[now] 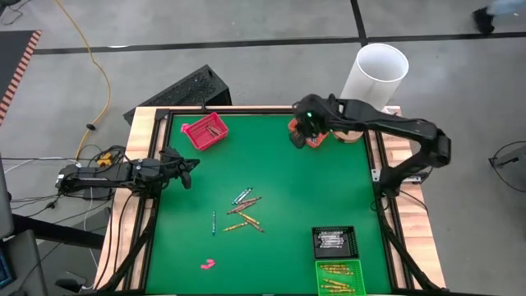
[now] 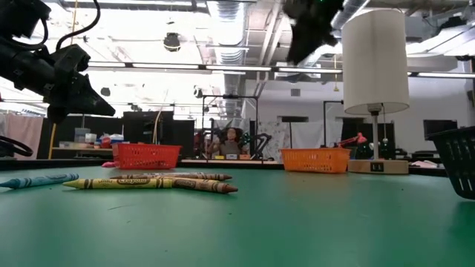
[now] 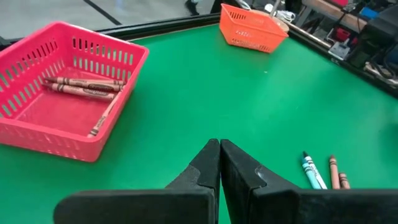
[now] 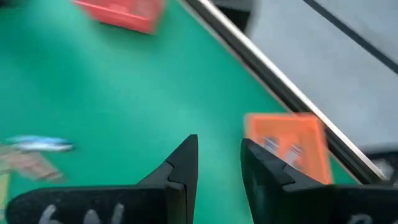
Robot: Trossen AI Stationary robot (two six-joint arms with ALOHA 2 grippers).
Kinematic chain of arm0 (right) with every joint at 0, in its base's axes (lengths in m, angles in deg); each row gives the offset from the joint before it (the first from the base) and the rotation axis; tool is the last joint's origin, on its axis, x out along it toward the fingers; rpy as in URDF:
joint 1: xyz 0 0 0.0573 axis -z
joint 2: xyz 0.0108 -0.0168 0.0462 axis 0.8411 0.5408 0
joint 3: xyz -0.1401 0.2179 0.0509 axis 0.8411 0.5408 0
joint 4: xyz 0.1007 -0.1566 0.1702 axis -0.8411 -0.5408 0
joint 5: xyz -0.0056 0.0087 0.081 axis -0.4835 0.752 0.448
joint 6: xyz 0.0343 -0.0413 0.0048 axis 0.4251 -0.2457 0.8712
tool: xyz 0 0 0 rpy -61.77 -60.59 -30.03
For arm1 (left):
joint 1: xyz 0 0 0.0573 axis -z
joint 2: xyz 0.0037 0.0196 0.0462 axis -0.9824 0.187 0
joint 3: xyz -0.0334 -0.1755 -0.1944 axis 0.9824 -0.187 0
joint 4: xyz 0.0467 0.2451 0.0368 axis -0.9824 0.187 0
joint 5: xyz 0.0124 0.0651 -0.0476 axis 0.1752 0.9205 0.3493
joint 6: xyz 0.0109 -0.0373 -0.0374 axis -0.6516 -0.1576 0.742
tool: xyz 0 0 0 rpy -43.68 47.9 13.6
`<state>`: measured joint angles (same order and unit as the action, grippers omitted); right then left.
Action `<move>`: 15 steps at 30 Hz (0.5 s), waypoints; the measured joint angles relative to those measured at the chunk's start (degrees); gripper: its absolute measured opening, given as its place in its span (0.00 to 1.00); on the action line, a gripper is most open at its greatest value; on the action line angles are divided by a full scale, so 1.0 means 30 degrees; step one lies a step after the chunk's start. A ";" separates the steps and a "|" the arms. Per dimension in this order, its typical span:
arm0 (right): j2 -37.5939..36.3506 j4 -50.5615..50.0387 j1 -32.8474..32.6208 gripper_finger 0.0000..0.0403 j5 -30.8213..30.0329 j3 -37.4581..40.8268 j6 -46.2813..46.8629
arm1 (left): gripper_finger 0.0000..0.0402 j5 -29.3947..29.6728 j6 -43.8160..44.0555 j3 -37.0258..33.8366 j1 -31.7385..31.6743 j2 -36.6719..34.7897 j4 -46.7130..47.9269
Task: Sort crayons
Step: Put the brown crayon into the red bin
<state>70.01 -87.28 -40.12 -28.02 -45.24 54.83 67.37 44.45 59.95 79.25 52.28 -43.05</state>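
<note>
Crayons (image 1: 244, 211) mid-table, right gripper (image 1: 302, 130) well apart

Robotics lab: exposed ceiling ducts (image 2: 223, 18), grey concrete floor (image 1: 246, 25) with yellow cable (image 1: 90, 57) beside green-topped counter (image 1: 271, 164).

Left tool (image 3: 220, 163) pressed closed over green bench (image 3: 205, 93) | red basket (image 3: 62, 87) holds crayons (image 3: 84, 86) | orange basket (image 3: 252, 28) far | loose crayons (image 3: 320, 174) nearby

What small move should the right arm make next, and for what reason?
Probably it should swing back toward the loose crayons at mid-table. The right gripper is open and empty above the orange basket, so a drop looks done, while several crayons still lie unsorted.
</note>
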 joint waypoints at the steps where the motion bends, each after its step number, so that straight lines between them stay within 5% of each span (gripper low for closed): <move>1: -0.0257 0.0350 -0.0598 0.29 0.0273 0.0000 -0.0294 | 0.00 -0.0006 0.0079 0.0000 0.0001 -0.0007 0.0000; 8: -0.0751 0.4212 -0.5182 0.29 0.1082 0.0364 -0.3456 | 0.00 -0.0968 0.0323 0.0000 -0.0003 -0.0007 -0.0350; 15: -0.1477 1.0611 -0.6885 0.29 0.1123 0.4789 -0.2377 | 0.00 -0.1815 0.0853 0.0000 0.0001 -0.0007 -0.1042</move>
<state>65.58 -55.45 -60.77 -24.65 -30.87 47.70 61.92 47.01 59.95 79.26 52.26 -46.18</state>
